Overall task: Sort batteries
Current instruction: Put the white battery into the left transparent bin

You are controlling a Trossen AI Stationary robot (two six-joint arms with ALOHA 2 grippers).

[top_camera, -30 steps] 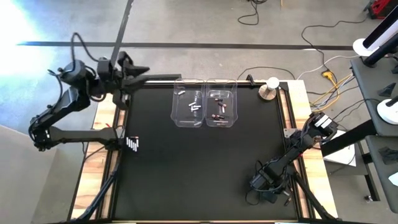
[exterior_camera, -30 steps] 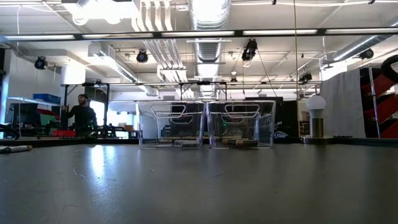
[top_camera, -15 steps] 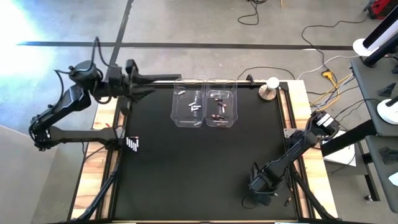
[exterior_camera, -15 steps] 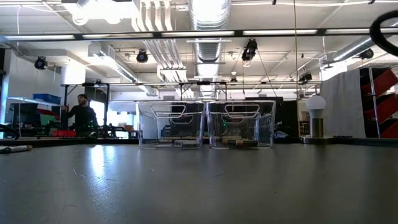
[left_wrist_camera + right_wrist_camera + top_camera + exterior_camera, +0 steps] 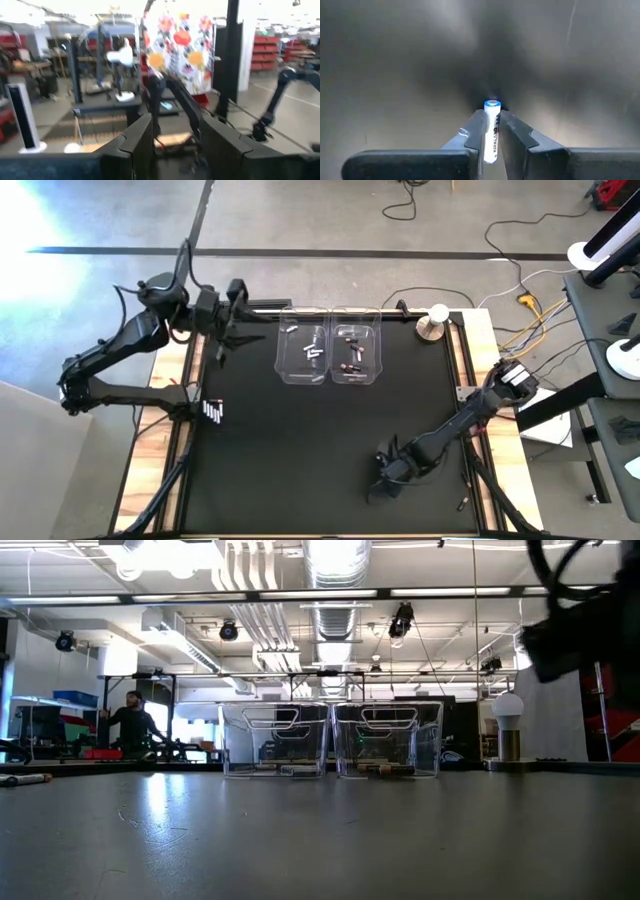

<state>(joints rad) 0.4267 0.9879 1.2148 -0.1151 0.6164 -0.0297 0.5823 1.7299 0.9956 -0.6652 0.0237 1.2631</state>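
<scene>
My right gripper (image 5: 384, 477) hangs over the near right part of the black table (image 5: 300, 460), pointing down and shut on a white battery (image 5: 491, 131) with a blue-ringed end. My left gripper (image 5: 228, 337) is raised at the far left, pointing level toward the bins. It is open, with nothing between its fingers (image 5: 175, 122). Two clear bins stand side by side at the far middle. The left bin (image 5: 303, 352) holds silvery batteries and the right bin (image 5: 357, 352) dark ones with reddish ends. More batteries (image 5: 213, 412) lie in a short row by the table's left edge. My right gripper pinches the white battery's printed sides (image 5: 490, 137) between its two fingers, from above, pointing down. The battery lies along the fingers. Its blue-ringed end (image 5: 492, 105) sticks out past the fingertips toward the table. It stands upright in the hold, above the black surface.
A round silver-and-white knob object (image 5: 433, 323) stands at the far right corner. Wooden rails (image 5: 470, 370) edge the table on both sides. Cables lie on the floor beyond. In the low view a person (image 5: 130, 722) stands far off in the room.
My right gripper has moved toward the table's left edge and risen a little, tipping until it points straight down. My left gripper has swung out from the far left corner toward the bins and sunk slightly.
</scene>
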